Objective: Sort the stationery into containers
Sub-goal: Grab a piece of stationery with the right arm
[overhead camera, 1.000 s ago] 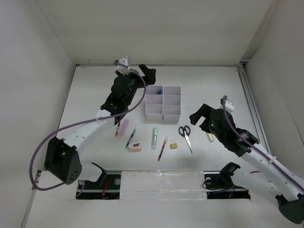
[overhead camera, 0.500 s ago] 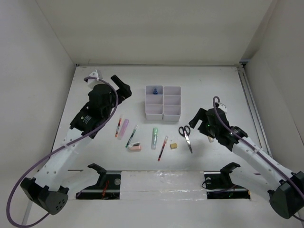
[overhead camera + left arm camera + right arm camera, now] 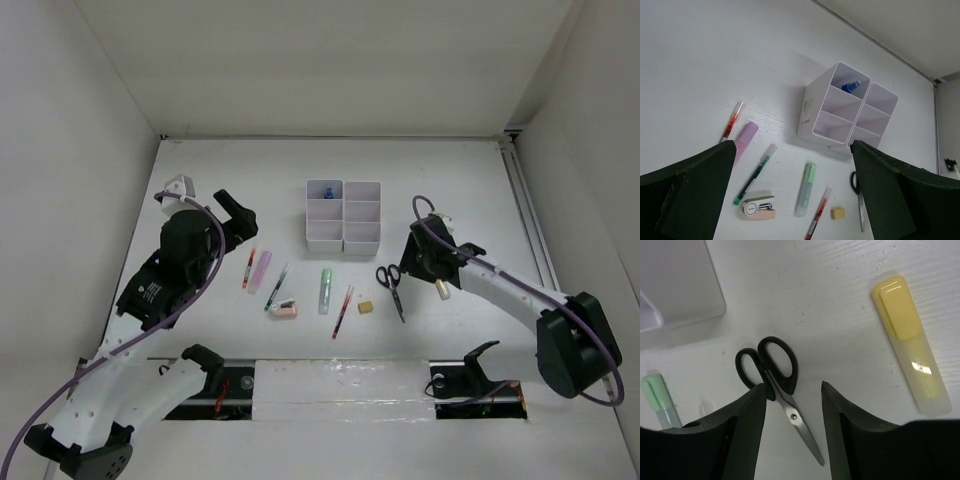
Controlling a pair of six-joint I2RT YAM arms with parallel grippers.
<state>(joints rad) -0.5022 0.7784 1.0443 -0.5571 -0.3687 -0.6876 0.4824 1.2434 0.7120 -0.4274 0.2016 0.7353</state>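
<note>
The left gripper hangs wide open and empty over the left side of the bench. The right gripper is open too and holds nothing, with the scissors between its fingers in the wrist view and a yellow tube beside them. The white organiser stands mid-bench toward the far edge, with a blue-capped tube in its far-left compartment.

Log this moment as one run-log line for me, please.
left tool open, empty | right tool open over scissors | blue-capped tube in organiser

Smooth white plastic organiser, metal-bladed scissors, matt white table
</note>
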